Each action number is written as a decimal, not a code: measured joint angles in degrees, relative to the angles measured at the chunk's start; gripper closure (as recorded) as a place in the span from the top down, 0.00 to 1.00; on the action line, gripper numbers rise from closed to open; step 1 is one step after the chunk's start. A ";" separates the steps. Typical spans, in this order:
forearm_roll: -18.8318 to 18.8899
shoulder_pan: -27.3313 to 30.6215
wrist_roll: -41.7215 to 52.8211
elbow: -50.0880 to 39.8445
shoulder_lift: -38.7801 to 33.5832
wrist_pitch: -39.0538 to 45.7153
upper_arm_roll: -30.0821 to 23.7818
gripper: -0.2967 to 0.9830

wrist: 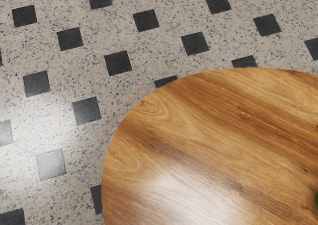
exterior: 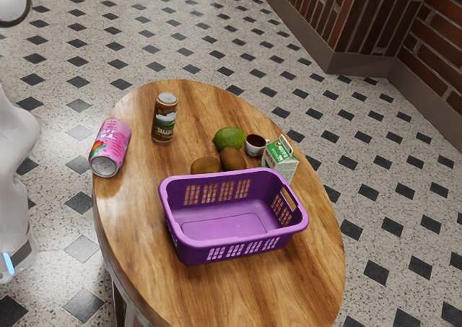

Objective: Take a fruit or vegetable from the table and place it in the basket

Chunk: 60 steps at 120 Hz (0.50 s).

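Three pieces of produce lie on the wooden surface (exterior: 133, 219), just beyond the long far wall of the basket (exterior: 186, 253): a lime (exterior: 230, 138) and two brown fruits, outside the basket. The lime is bright green, plump and tapered, with a light sheen. One brown fruit (exterior: 233, 159) is a dull oval lying near the lime; the other (exterior: 206, 166) is a rounder shape beside it, partly hidden by the basket's rim. The basket is glossy purple plastic, a rounded rectangle with slotted walls, a thick lip and an open grip hole at one end.

Near the lime stands a small round white cup (exterior: 255, 145) with a dark brown inside, and next to that a green and white carton (exterior: 281, 159) with a peaked top. Toward the exterior view's left, a brown can (exterior: 164, 118) with a metal top stands upright, while a pink can (exterior: 110, 148) lies on its side near the edge. The surface has warm, streaked grain, a smooth shine and a curved rim. Speckled floor (exterior: 65, 118) with dark diamond insets spreads around it, up to a wall (exterior: 382, 24) of rough red brick.

The arm (exterior: 13, 168) is smooth and white, at the exterior view's left. I cannot tell how wide the end effector stands or whether it holds anything. The wrist view looks onto bare grain, the rounded rim and the floor, with a sliver of green at the border.
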 joint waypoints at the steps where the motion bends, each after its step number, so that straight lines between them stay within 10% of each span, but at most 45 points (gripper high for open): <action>1: 0.05 -0.01 0.15 0.88 -0.05 -0.51 0.01 0.76; 55: 0.22 -3.12 6.33 0.23 11.28 -20.52 -9.86 0.75; 60: -1.07 9.74 6.87 -0.23 11.29 -20.31 -23.42 0.75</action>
